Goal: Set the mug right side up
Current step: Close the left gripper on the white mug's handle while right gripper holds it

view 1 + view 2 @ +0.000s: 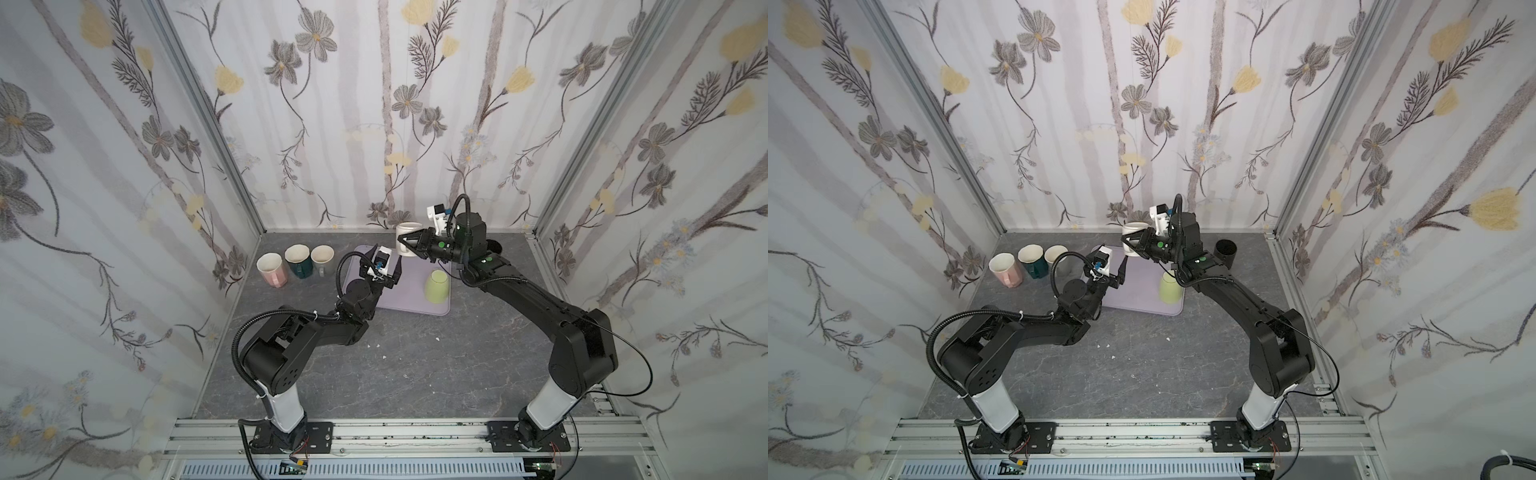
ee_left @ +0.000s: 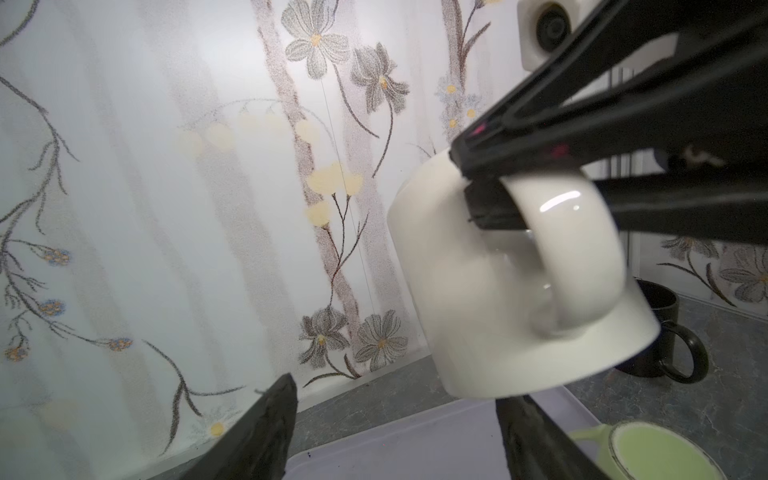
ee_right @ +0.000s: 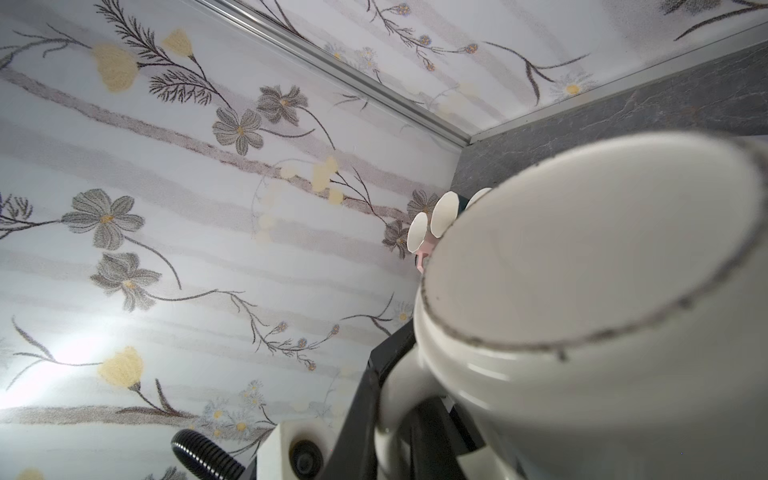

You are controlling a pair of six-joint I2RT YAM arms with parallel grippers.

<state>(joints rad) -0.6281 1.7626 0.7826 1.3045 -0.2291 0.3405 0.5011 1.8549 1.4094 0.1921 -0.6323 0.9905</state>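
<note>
My right gripper [image 1: 402,240] is clamped tight on the handle of the white mug [image 1: 409,228] and holds it in the air above the far edge of the lavender tray [image 1: 407,299], close to the back wall. The mug hangs tilted, and its flat base with the rough unglazed ring faces my right wrist camera [image 3: 602,249]. My left gripper [image 2: 395,399] sits just below and beside the mug with its jaws spread wide and nothing between them; its fingers [image 2: 266,424] are apart from the mug. On the tray's right side a green mug [image 1: 437,286] stands upside down. Left of the tray, a pink mug [image 1: 272,270], a dark green mug [image 1: 300,262] and a grey mug [image 1: 323,259] stand upright in a row.
</note>
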